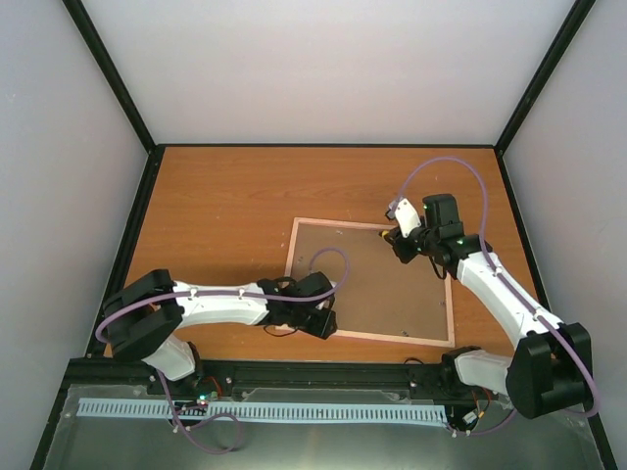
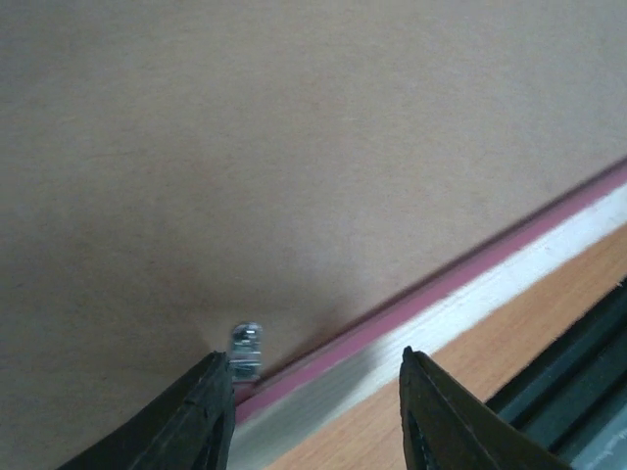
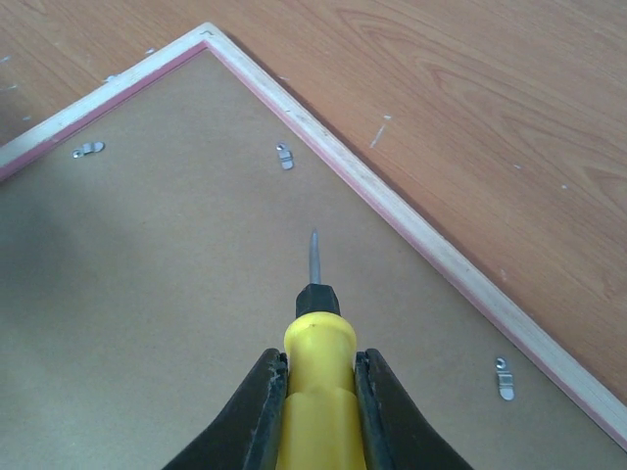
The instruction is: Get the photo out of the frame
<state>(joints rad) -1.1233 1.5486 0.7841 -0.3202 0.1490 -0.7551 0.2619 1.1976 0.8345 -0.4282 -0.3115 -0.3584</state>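
The frame (image 1: 392, 337) lies face down toward the near-right corner of the desk (image 1: 225, 196), so the right end effector (image 1: 404, 245), grasping a screwdriver (image 3: 315, 352), should turn each clip (image 3: 284, 156) gently aside while the released left end effector (image 2: 315, 377) hovers over its near edge.

This is a robot test cell in a lab: a wood-grain table (image 1: 225, 196) is boxed in on three sides by plain white panels (image 1: 323, 69) set between black corner posts (image 1: 113, 73). Two white-and-black arms, the left arm (image 1: 225, 305) and the right arm (image 1: 500, 294), are bolted to a black rail (image 1: 333, 372) at the near edge, with purple cables (image 1: 451, 160) looping over them. In front of the bases a white slotted cable duct (image 1: 274, 411) crosses a bare metal sheet (image 1: 343, 446), and a small green light (image 1: 203, 399) glows there. The frame (image 1: 392, 337) lies back-up on the table as the work piece, and the right tool (image 3: 319, 364) grips a yellow-handled screwdriver (image 3: 318, 411)
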